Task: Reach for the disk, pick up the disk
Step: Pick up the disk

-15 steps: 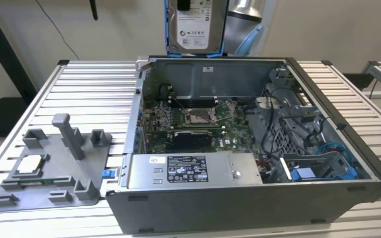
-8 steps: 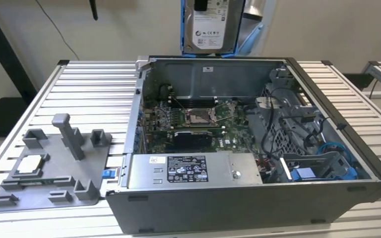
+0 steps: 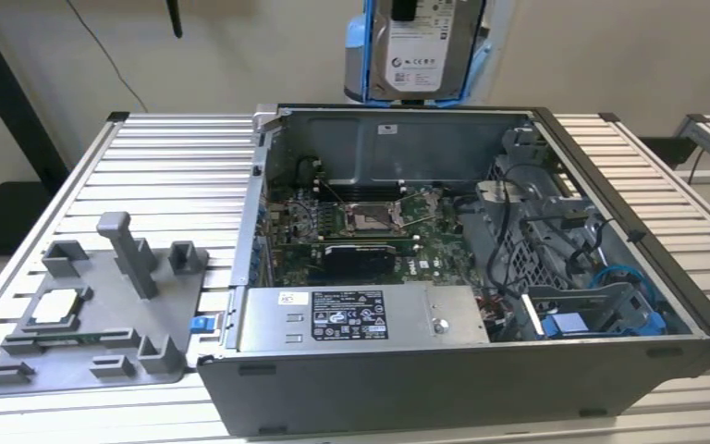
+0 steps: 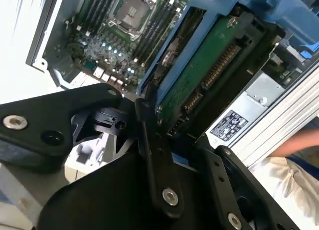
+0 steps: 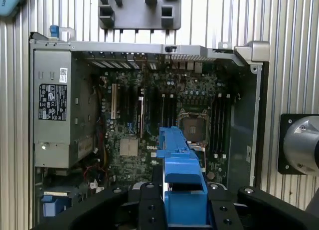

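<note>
Exterior view, white-labelled disk (image 3: 414, 51) high above computer case (image 3: 454, 393), second wrist view, fingers (image 4: 155, 160) pinching its blue frame

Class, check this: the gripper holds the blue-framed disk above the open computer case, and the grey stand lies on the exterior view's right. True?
No. The exterior view shows the grey stand on its left; the gripper does hold the disk above the case.

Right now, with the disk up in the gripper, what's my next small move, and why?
Probably just hold the grip shut and keep moving the disk: the disk hangs above the open case, clamped by its blue frame in the gripper, so the pickup looks done.
</note>
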`<state>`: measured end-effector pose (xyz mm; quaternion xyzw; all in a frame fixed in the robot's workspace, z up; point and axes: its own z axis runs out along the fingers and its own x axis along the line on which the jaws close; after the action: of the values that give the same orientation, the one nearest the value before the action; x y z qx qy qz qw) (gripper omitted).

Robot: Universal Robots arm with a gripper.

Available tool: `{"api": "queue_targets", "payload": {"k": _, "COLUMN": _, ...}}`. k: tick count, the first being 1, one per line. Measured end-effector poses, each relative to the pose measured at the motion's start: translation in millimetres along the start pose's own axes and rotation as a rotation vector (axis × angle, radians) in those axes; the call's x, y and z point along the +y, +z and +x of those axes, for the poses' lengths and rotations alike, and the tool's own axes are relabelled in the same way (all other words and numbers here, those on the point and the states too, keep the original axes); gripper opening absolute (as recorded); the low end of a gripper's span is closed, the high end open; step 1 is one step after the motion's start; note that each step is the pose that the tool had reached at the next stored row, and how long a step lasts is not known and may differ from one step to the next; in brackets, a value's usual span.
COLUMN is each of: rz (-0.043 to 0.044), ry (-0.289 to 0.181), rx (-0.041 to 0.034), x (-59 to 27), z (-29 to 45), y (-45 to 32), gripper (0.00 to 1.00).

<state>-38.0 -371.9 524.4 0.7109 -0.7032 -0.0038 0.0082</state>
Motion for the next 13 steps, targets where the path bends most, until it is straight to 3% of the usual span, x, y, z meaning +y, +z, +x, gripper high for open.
{"api": "queue_targets", "payload": {"k": 13, "rz": 0.0, "ry": 0.0, "rx": 0.0, "x": -39.4, "z": 0.4, "y": -0.7, "gripper": 0.0}}
